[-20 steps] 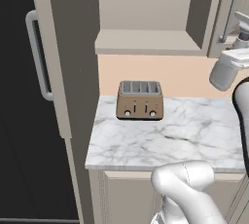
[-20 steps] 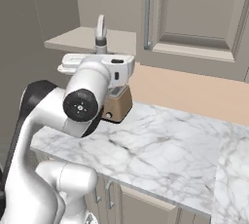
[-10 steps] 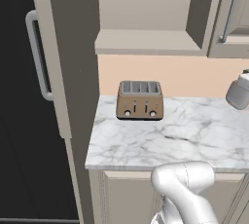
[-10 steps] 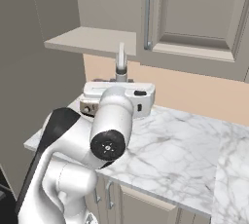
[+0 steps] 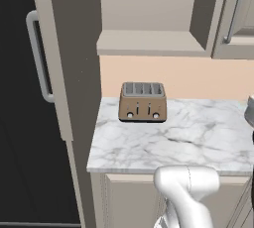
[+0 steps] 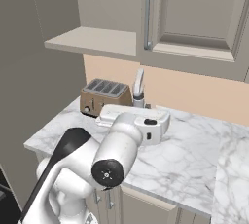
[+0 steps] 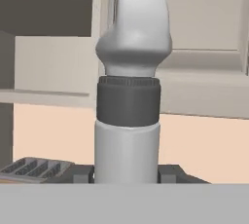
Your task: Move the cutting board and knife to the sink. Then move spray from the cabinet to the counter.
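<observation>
A: What stands around the arm on the counter point(image 5: 198, 142)?

B: 1 brown toaster point(image 5: 142, 102) with 4 slots, near the back wall at the marble's left end. To its left rises the tall dark fridge point(image 5: 25, 98) with a grey bar handle. Above is the cabinet point(image 6: 194, 18), its open shelf niche point(image 5: 149, 43) just over the toaster.

A: And the spray point(image 7: 129, 96)?

B: Upright in the claw point(image 7: 127, 174), just above the marble, right of the toaster. The 2 finger tips point(image 7: 82, 173) press its grey body from both sides, so the claw is narrowed onto the bottle.

A: Does anything block it?

B: In the right base view the arm's own white wrist point(image 6: 141, 123) covers the bottle's lower body; the pale nozzle head point(image 6: 138, 84), dark collar and top of the body rise behind it.

A: What does each view add?

B: The hand view gives the dark collar and the grip close up. The left base view gives the fridge.
</observation>
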